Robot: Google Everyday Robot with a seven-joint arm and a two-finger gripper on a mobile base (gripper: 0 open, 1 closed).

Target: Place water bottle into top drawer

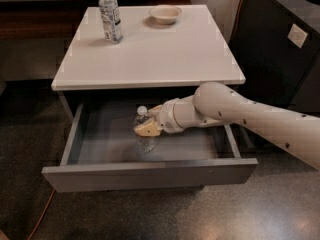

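A white robot arm [240, 114] reaches from the right into the top drawer [150, 176], which is pulled wide open beneath a white table [150, 54]. At the arm's tip we see the gripper [146, 128], low inside the drawer and a little left of its middle. Its tan fingers [145, 130] are opening around the middle of the water bottle [145, 144].

The bottle stands roughly upright within the drawer's bluish-grey interior. Its white cap shows above the fingers and its clear ribbed lower body shows below them. We cannot tell whether its base is touching the drawer floor or hanging just above it.

On the table top, well apart from all this, stand a second clear bottle [110, 15] near the far left corner and a small pale bowl [165, 14] to its right.

We judge the bottle in the drawer to be light. Its thin plastic walls would give under a hard squeeze, and its smooth surface could slip. The ribbed mid-body, where the fingers sit now, looks like the best place to hold it, as the ridges add stiffness and grip. A tall, narrow bottle like this would tip easily if let go before its base is flat on the floor.
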